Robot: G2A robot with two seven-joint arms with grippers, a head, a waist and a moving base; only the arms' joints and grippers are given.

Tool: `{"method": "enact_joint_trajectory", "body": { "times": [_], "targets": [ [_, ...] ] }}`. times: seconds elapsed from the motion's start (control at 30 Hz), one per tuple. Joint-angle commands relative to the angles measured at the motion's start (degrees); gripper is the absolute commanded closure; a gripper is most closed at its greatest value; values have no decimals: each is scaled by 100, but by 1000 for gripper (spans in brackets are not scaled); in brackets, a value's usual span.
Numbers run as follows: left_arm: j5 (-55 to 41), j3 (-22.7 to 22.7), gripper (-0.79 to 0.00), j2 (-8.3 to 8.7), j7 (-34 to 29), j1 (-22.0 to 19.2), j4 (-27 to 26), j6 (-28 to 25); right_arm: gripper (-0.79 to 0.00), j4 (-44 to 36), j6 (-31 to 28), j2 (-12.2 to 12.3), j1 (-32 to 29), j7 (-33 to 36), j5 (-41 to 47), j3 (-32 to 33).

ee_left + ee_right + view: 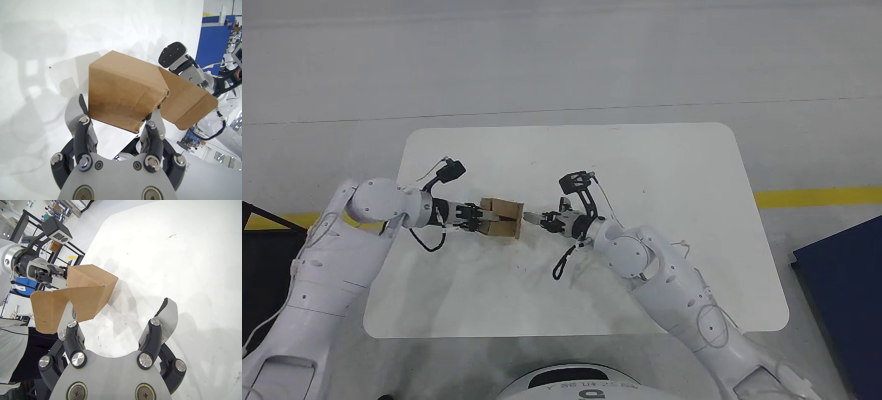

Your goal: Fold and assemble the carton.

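A small brown carton (501,214) is held just above the white table (662,170) near its middle. My left gripper (475,216) is shut on the carton's left end; in the left wrist view the carton (124,94) sits between its fingers (83,103). One long flap (56,306) stands open on the right side. My right gripper (121,308) is open right beside that flap, one finger hidden behind it and the other finger (169,308) free over the table. In the top view the right gripper (535,217) sits at the carton's right end.
The table's rounded edges pass beneath both arms. A blue panel (842,285) stands off the table at the right, and a yellow floor line (817,196) runs behind it. A black frame (56,249) stands past the table's left edge.
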Motion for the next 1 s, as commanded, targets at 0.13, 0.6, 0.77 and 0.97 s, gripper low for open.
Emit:
{"method": "enact_joint_trajectory", "body": {
  "times": [0.13, 0.6, 0.77, 0.97],
  "targets": [
    [-1002, 199, -283, -117, 20, -16, 391, -514, -739, 32, 3, -23, 63, -41, 39, -43],
    [-1840, 358, -613, -249, 60, -320, 1323, -1246, -727, -273, 52, 66, -281, -112, 68, 272],
    [-1762, 6, -468, -131, 82, -185, 1165, -1268, -727, -257, 54, 75, -316, 2, 151, 286],
    [-1147, -39, -357, -58, 149, -106, 384, -1082, -739, -245, -82, 89, -329, 248, 263, 261]
  ]
}}
